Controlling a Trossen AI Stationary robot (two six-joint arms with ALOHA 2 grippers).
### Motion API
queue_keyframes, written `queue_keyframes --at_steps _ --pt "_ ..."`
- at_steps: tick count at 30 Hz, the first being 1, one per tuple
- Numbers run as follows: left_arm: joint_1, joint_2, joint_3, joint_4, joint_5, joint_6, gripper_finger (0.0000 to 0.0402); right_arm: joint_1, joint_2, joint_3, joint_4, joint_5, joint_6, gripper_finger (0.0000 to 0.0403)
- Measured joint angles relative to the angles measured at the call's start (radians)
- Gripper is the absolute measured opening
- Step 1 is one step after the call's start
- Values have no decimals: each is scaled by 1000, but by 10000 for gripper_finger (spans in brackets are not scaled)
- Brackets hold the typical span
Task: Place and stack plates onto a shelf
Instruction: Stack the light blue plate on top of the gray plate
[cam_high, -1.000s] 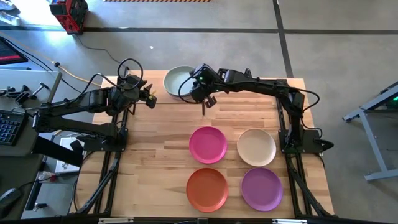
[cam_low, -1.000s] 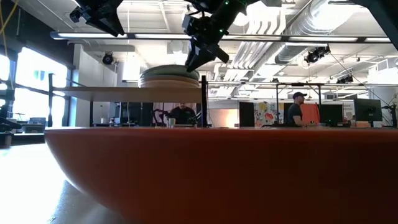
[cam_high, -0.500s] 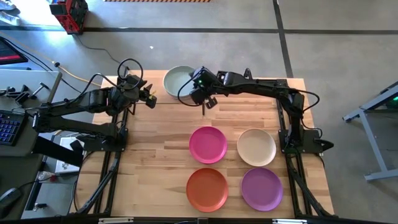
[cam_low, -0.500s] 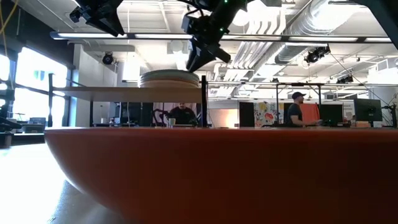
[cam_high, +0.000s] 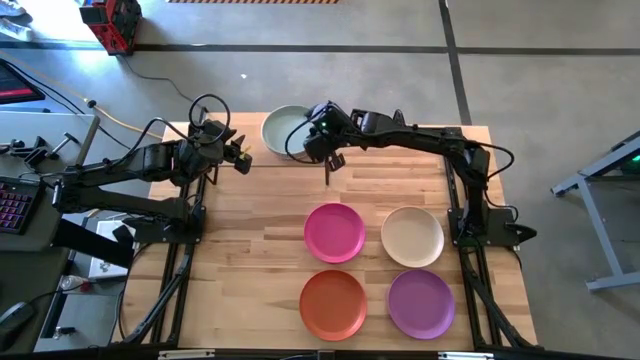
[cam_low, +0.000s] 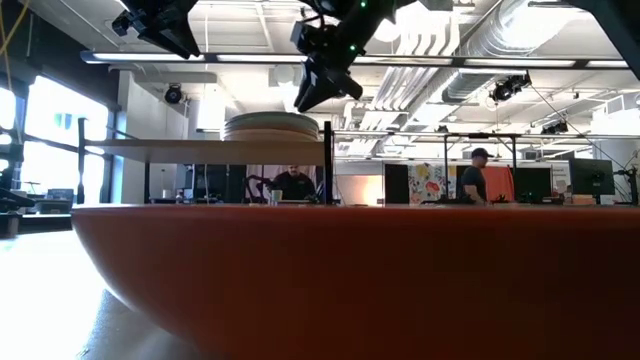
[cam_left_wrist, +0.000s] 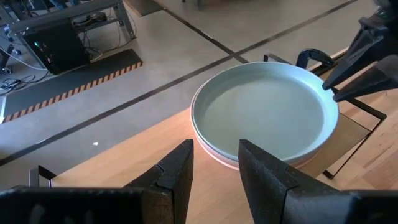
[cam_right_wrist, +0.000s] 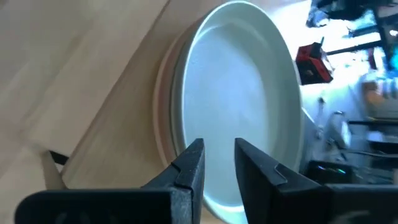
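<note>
Plates lie flat, rims up: a pale green round matte plate (cam_high: 283, 128) tops the stack on the light-wood shelf (cam_left_wrist: 155, 163), upper centre of the high view. Right claw (cam_high: 318, 146) hovers at its edge, fingers slightly parted, empty; left claw (cam_high: 238, 158), open, waits left of it.

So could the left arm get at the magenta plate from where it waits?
Probably yes. The left gripper hovers open beside the shelf, and bare tabletop lies between it and the magenta plate. The right gripper hangs over the stack, off that path.
</note>
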Motion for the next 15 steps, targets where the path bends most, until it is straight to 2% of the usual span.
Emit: queue_keyframes --at_steps 3,8,15 --pt "0 0 0 0 0 0 117 -16 19 0 -5 -37 31 69" --pt "0 0 0 0 0 -1 117 -25 43 1 -45 -19 43 69" --pt "0 0 0 -2 0 -34 117 -20 30 -1 -12 1 37 69"
